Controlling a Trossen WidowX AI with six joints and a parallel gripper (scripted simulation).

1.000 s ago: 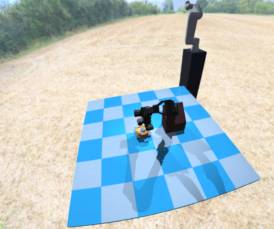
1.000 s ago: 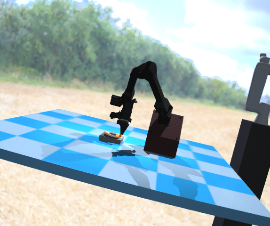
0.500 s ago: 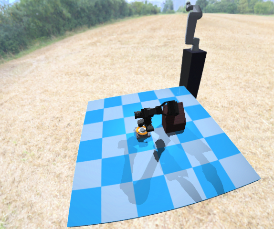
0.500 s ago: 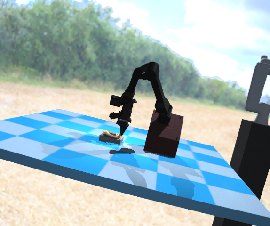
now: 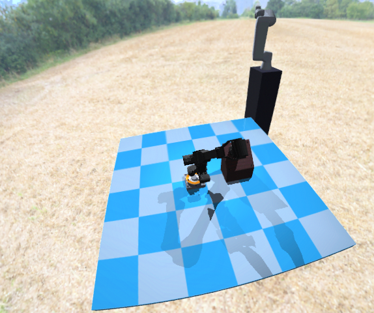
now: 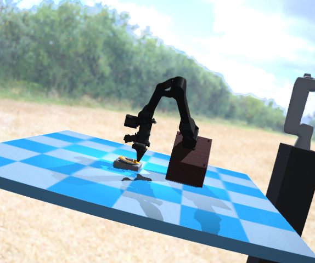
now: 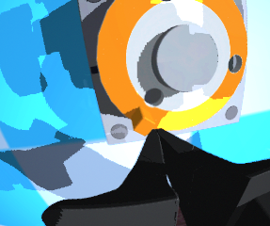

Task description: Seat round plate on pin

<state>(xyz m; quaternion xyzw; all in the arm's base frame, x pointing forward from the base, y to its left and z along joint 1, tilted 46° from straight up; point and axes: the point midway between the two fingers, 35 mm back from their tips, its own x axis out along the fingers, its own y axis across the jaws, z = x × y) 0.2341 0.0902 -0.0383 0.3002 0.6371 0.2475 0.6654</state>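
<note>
The round plate [image 5: 193,182] [image 6: 121,158] [image 7: 111,56], an orange ring with a white middle, sits around the grey post [image 7: 188,58] on the square grey base [image 6: 126,166] [image 7: 219,123]. In the exterior view it looks tilted, its left side higher than its tab side. The orange tab [image 7: 144,121] is at the plate's lower edge in the wrist view. The hole [image 7: 154,97] next to it looks dark grey; I cannot make out the pin. My gripper [image 6: 138,161] [image 7: 155,135] is shut and empty, its tips against or just beside the tab's outer right side; contact cannot be told.
The arm stands on a dark brown block [image 5: 238,168] [image 6: 190,166], a short way from the base. Both stand on the blue and white checkered table [image 5: 160,272] [image 6: 86,192]. A grey arm on a black pillar [image 5: 262,90] [image 6: 295,175] stands beyond the table's edge.
</note>
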